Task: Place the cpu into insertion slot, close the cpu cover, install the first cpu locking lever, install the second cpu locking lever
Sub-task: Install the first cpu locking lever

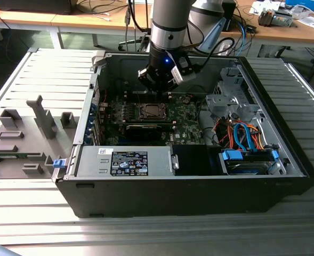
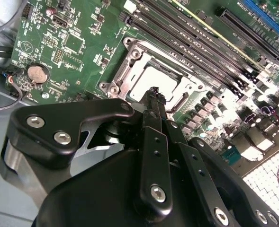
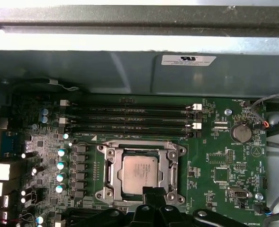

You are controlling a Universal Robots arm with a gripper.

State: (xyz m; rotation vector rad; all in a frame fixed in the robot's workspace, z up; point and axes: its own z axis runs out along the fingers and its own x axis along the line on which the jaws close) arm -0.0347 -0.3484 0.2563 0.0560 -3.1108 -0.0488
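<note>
black gripper [image 2: 153, 94] linkage dominates the second wrist view, its two fingers [image 2: 154, 113] drawn together to a narrow tip with nothing visible between them; the tip hangs just over one edge of the insertion slot [image 2: 130, 59]. seated inside the slot lies the cpu [image 3: 140, 171], its silver-grey top flat and square to the socket in the first wrist view. the cpu cover [image 3: 169, 166] appears folded down as a metal frame around the chip, though whether it is latched cannot be told. the locking levers cannot be made out with certainty. in the exterior view the arm stands over the green motherboard [image 1: 186, 114] within the open computer case [image 1: 284, 154]. risks, as judged: a descent slightly off line would press the fingertips onto the chip's lid or the frame rather than a lever, and sideways force could scrape the memory slots [image 3: 130, 118] just beside the socket or bend the frame's edge.
</note>
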